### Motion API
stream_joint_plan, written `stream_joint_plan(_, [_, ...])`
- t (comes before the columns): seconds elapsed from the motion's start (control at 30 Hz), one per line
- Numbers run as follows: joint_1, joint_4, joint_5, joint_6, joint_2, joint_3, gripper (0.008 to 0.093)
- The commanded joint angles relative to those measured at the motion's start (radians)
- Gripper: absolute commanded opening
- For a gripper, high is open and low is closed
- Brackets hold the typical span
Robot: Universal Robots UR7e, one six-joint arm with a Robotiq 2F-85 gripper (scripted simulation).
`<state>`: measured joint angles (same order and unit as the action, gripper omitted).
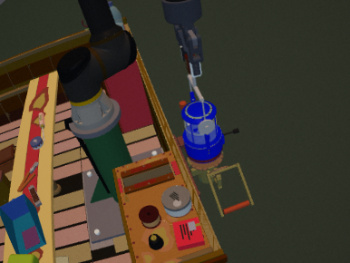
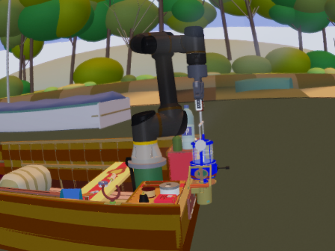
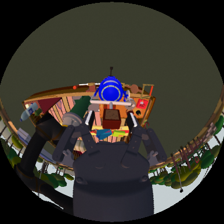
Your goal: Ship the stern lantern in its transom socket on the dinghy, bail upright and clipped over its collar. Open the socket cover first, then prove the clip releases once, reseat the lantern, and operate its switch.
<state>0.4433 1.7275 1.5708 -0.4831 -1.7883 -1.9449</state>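
Note:
Outside the dinghy's transom the blue stern lantern sits in its socket. Its pale bail stands upright above the lantern's top. A small black switch lever sticks out of the lantern's side. A wire frame with an orange handle hangs below. The wrist camera looks down on the lantern's dome, with the bail's crossbar between the fingers. My gripper hangs straight above the lantern at the bail's top, open and holding nothing.
Behind the lantern stand a red box and a water bottle by the arm's green pedestal. An orange bench top with tins and a red packet lies inside the transom. The rail runs beside the lantern.

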Motion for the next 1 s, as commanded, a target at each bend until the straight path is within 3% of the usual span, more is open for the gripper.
stream_joint_plan(0.0, [0.000, 0.000, 0.000, 0.000, 0.000, 0.000, 0.0720])
stream_joint_plan(0.97, [0.000, 0.000, 0.000, 0.000, 0.000, 0.000, 0.0140])
